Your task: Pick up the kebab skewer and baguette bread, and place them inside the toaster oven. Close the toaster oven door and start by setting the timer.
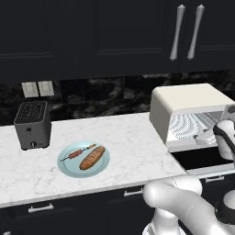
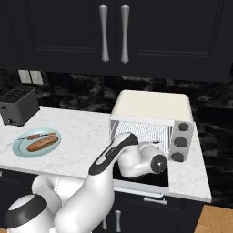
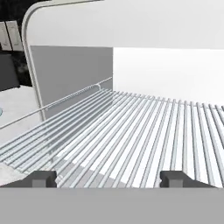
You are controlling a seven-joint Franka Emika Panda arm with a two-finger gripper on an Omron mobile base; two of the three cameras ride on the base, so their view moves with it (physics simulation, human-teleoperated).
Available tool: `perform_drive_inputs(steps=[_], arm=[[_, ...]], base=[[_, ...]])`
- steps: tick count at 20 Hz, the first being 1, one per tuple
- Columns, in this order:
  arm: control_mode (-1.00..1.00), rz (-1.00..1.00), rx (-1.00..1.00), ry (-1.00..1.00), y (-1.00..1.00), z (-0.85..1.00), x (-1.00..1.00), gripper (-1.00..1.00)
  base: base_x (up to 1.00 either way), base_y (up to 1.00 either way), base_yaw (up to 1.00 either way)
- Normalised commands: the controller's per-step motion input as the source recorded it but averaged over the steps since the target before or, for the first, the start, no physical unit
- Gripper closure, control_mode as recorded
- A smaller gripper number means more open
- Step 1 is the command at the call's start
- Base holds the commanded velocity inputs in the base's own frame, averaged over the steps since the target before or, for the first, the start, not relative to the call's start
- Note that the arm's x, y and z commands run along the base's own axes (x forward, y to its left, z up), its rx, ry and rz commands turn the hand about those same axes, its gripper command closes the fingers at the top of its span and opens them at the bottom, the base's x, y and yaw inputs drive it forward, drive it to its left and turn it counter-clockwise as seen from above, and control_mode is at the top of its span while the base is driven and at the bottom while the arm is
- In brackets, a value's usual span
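In the hand view the gripper [image 3: 109, 179] points into the toaster oven [image 3: 131, 26], its two dark fingers [image 3: 40, 178] spread wide apart at the bottom edge, one toward 7 o'clock and the other toward 5 o'clock. Nothing sits between them; the pictures do not show whether they touch anything. The wire rack [image 3: 131, 131] stretches away from the fingers toward 12 o'clock, bare, with the pale back wall of the oven behind it.

In the left base view the toaster oven [image 1: 183, 103] stands on the marble worktop [image 1: 128, 142] at 3 o'clock, and the toaster oven door [image 1: 202, 158] is folded down flat in front of it. The arm's wrist reaches in at the oven's mouth; the fingers themselves are hidden there.

The kebab skewer [image 1: 78, 153] and the baguette bread [image 1: 92, 158] lie side by side on a light blue plate [image 1: 66, 165] well apart from the fingers, at 9 o'clock of the oven on the worktop. The skewer lies on the far side of the bread, both slanting the same way. A small dark toaster [image 1: 32, 125] stands at 10 o'clock of the plate, near the wall.

In the right base view the oven [image 2: 152, 107] shows three grey knobs [image 2: 181, 142] stacked on its right side. No writing can be read on any appliance.
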Motion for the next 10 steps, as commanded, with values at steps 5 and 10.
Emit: perform_drive_inputs(steps=[5,10], arm=[[-1.00,0.00,0.00,0.27,0.00,-0.33,-0.98,-1.00],[-1.00,0.00,0.00,0.32,-0.08,-0.10,-0.90,-1.00]], base=[[0.00,0.00,0.00],[0.00,0.00,0.00]])
